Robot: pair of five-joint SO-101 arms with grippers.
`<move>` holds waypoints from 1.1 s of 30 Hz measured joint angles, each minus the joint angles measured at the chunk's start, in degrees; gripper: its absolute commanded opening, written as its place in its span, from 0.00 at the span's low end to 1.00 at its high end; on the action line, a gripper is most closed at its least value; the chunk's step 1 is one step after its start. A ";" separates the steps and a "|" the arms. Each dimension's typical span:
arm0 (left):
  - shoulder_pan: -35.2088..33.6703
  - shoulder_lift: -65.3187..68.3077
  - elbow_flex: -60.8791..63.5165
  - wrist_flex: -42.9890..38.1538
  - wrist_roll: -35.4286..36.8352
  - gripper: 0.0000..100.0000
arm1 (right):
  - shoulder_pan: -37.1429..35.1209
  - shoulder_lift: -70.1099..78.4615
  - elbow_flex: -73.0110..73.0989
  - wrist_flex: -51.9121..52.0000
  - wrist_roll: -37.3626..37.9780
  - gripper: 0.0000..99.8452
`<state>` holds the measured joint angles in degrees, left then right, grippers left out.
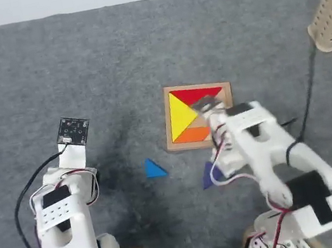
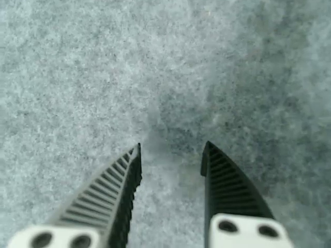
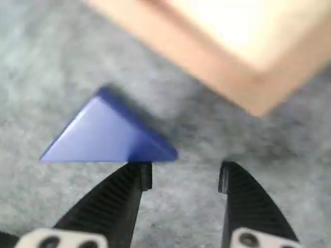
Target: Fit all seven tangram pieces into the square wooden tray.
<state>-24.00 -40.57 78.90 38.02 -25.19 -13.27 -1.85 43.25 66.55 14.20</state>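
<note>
A: Tray [image 1: 167, 124]?
B: Mid-table; 5 o'clock corner hidden behind right arm from above.
A: Loose pieces?
B: Blue triangle [image 1: 155, 169] at tray's 7 o'clock; dark triangle [image 3: 106, 132] at 6, half covered above, whole by right tool [image 3: 184, 168], gaping. Left tool [image 2: 172, 146] part open, over table [image 2: 77, 62].

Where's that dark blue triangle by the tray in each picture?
High view: the dark blue triangle lies on the grey mat, half under the right arm, just below the wooden tray.
Right wrist view: by a fingertip of the right gripper.
Left wrist view: grey mat under the left gripper.
Shared landmark: the tray's rim.
</note>
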 measured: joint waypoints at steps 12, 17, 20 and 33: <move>0.00 0.00 0.00 0.00 0.00 0.17 | -0.79 1.76 -5.36 4.04 -0.62 0.24; 0.00 0.00 0.00 0.00 0.00 0.17 | -4.13 1.76 -11.87 7.91 -6.07 0.13; 0.00 0.00 0.00 0.00 0.00 0.17 | -5.54 1.76 -14.86 9.93 -9.67 0.15; 0.00 0.00 0.00 0.00 0.00 0.17 | -15.56 1.76 -16.53 10.99 -24.88 0.18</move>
<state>-24.00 -40.57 78.90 38.02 -25.19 -28.84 -0.09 26.73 77.54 -10.68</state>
